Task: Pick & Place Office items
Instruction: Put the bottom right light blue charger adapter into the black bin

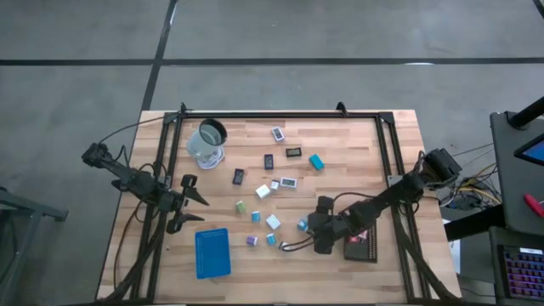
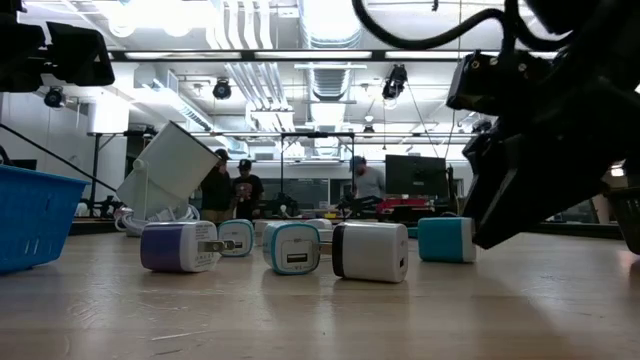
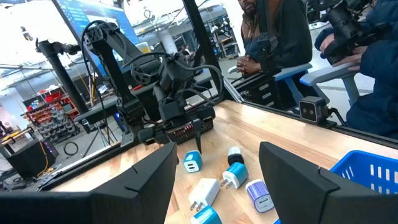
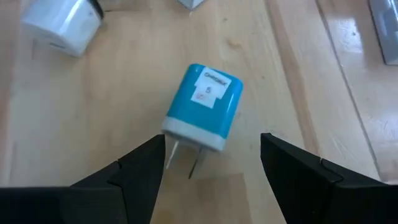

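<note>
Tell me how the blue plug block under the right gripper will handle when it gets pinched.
The blue plug block looks like rigid plastic, so it should hold shape between the open fingers of the right gripper. Its glossy sides may be a bit slippery. It lies flat on the table with prongs sticking out, so it is unlikely to roll.

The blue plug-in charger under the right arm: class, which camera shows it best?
The right wrist view: the blue charger fills the middle, label and two prongs plain, between the open right pincer. The high view shows a speck; the left wrist view a small block; the low view shows it beside the right fingers.
</note>
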Tool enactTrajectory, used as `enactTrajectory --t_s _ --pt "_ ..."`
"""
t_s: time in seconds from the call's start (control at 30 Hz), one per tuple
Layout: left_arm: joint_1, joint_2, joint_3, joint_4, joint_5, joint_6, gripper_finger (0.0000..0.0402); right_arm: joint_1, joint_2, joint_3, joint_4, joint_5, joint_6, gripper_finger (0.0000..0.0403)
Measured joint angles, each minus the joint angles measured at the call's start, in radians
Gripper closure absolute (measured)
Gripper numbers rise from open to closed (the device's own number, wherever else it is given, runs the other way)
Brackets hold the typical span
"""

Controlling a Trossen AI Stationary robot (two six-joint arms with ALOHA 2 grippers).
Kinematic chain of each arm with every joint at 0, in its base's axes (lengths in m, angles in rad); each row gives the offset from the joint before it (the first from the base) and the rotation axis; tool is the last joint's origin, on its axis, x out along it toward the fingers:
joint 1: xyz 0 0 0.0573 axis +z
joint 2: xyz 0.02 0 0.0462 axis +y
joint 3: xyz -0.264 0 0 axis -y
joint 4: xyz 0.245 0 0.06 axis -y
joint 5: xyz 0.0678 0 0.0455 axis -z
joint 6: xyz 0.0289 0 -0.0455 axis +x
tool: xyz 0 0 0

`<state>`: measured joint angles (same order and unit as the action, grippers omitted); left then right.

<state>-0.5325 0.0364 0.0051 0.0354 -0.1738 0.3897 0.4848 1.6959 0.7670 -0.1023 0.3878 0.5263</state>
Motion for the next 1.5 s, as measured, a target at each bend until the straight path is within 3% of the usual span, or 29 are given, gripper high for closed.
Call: enactTrajectory --t_s 0.23,0.53,0.83,1.5 --pt "0.0 0.0 0.0 0.0 0.0 0.0 0.0168 -0.001 0.026 0.0 0.049 -0.007 0.01 0.0139" --pt "0.0 0.0 0.0 -0.001 0.0 0.0 0.0168 -0.002 0.026 0.0 0.058 0.012 0.189 0.0122" --pt "0.0 0.0 0.0 -0.001 0.0 0.0 0.0168 -0.004 0.026 0.001 0.067 0.09 0.361 0.013" --pt "0.0 0.0 0.0 -0.002 0.0 0.0 0.0168 -0.012 0.026 0.001 0.058 0.087 0.351 0.0175"
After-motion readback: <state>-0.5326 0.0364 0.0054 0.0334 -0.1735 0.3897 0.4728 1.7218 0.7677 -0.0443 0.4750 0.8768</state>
